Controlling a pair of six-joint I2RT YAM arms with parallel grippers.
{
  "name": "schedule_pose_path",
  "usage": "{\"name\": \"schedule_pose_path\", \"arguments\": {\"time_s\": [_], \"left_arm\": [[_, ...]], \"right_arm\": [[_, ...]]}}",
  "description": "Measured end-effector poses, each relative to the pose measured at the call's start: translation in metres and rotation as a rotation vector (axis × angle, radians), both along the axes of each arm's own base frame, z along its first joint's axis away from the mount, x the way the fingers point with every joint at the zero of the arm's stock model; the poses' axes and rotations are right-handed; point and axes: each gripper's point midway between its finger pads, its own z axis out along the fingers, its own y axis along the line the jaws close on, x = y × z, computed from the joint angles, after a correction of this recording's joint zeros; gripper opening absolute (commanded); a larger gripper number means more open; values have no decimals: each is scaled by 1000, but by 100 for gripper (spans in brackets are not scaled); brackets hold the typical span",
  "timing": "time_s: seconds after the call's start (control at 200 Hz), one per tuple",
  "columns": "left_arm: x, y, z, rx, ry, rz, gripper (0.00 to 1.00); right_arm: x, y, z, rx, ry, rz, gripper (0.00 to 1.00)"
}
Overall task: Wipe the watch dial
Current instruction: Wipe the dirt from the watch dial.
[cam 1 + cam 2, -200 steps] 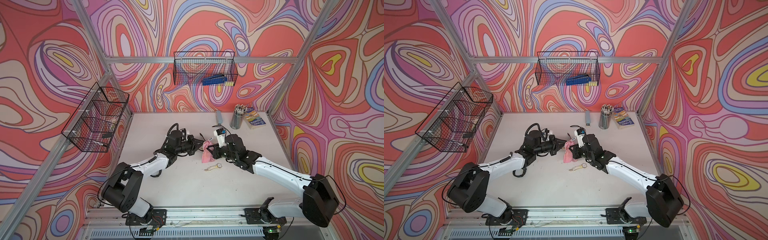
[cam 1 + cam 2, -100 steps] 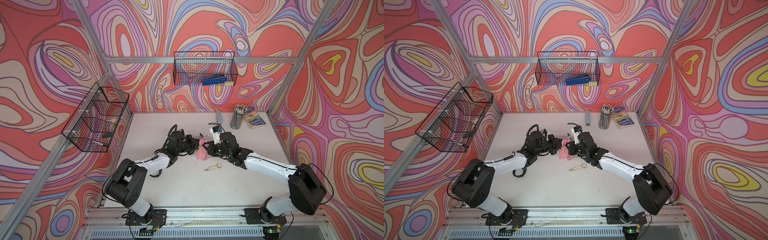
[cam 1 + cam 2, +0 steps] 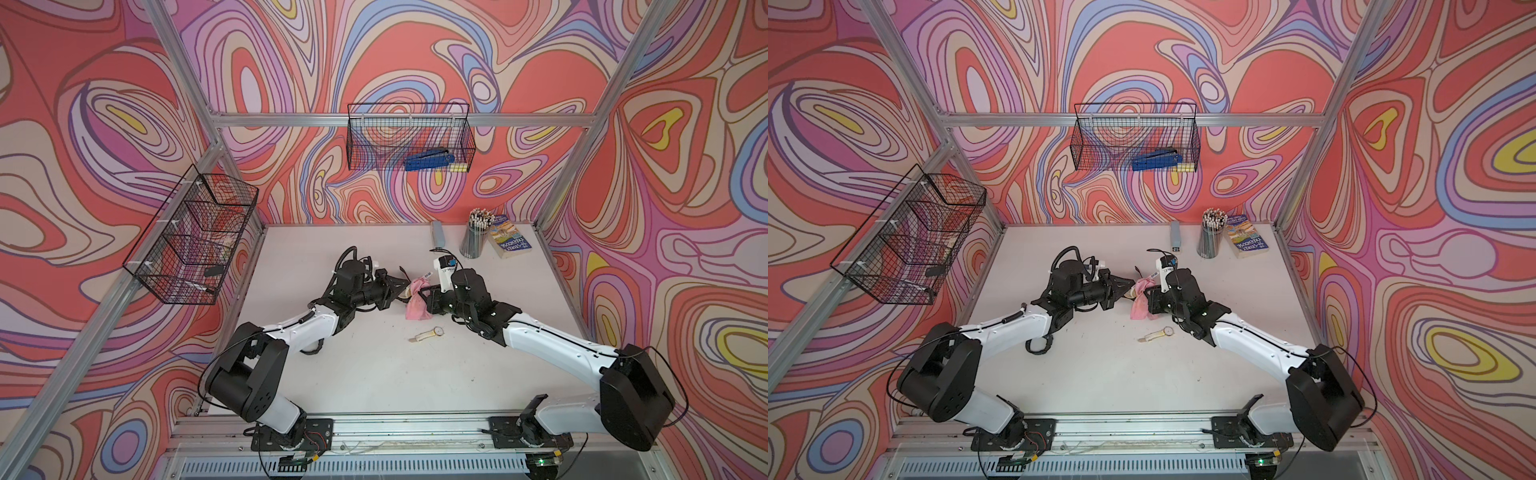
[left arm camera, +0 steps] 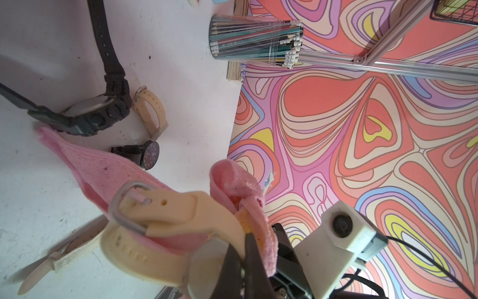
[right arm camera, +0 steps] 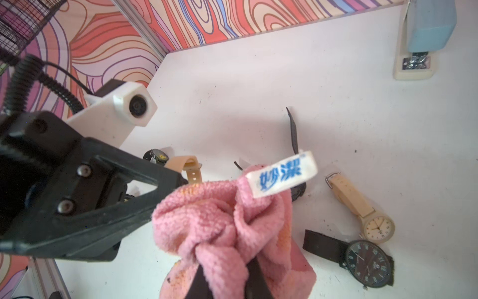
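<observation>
The right pincer (image 5: 227, 278), clamping a pink terry cloth (image 5: 219, 220), has drawn back across the beige rubber-strapped watch (image 4: 165, 214) gripped by the left pincer (image 4: 240, 255), likely mid-wipe.

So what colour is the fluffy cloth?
Pink. The fluffy towelling cloth shows best in the right wrist view.

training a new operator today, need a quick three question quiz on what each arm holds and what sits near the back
1. True or false: the left gripper is shut on a beige watch.
2. The right gripper grips: A spoon, B pink cloth, C bottle?
3. The thing with a printed cover beside the pencil cup is a ___.
Key: 1 true; 2 B; 3 book.
</observation>
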Motion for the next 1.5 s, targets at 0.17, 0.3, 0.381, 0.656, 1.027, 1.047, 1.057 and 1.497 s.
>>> {"name": "schedule_pose_path", "arguments": {"time_s": [0.17, 0.3, 0.381, 0.656, 1.027, 1.047, 1.057, 1.497], "left_arm": [[-2, 0, -2, 7, 9, -9, 0], [-2, -1, -1, 9, 9, -11, 0], [0, -1, -1, 10, 7, 1, 0], [11, 2, -2, 4, 7, 60, 0], [14, 0, -2, -20, -3, 75, 0], [14, 0, -2, -21, -5, 77, 0], [14, -1, -1, -22, -7, 78, 0], [21, 2, 0, -21, -22, 115, 0]], "right_arm": [[-13, 10, -6, -33, 6, 62, 0], [-14, 22, -8, -45, 9, 96, 0], [-10, 27, -10, -55, 14, 101, 0], [4, 35, -16, -88, 23, 96, 0], [10, 29, -14, -101, 29, 54, 0], [11, 28, -13, -102, 31, 50, 0], [12, 28, -13, -101, 33, 48, 0], [20, 35, -14, -59, 84, 30, 0]]}}
